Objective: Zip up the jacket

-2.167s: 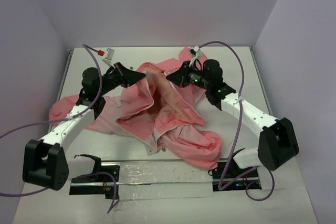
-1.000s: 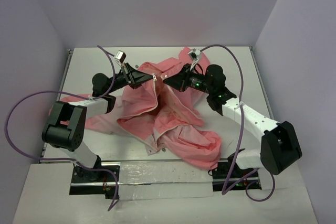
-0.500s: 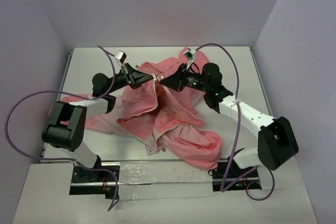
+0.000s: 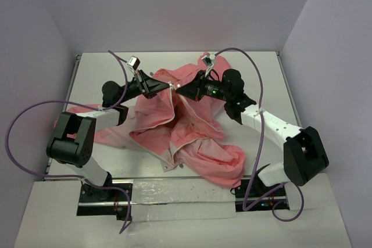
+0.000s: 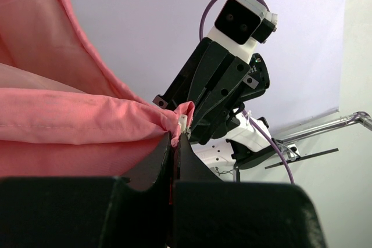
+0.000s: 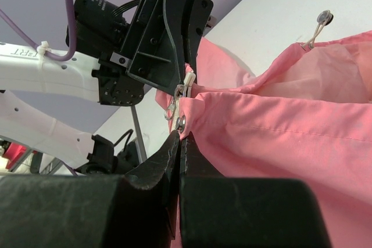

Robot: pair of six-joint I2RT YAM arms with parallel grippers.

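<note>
The salmon-pink jacket lies crumpled and open on the table, its paler lining showing in the middle. My left gripper is shut on one front edge of the jacket, with a white zipper end just past its tips. My right gripper is shut on the other front corner, beside a metal snap and a dangling zipper pull. Both held corners hang lifted above the table, nearly touching. Each wrist view shows the opposite gripper close ahead.
A sleeve spreads left under the left arm and the hood end bunches near the front right. Side walls stand close to the table's left and right edges. Purple cables loop over both arms.
The right gripper has moved a little left with its corner, closing the gap to the left gripper. The left arm swung into its present pose earlier and has held still over the last second.
</note>
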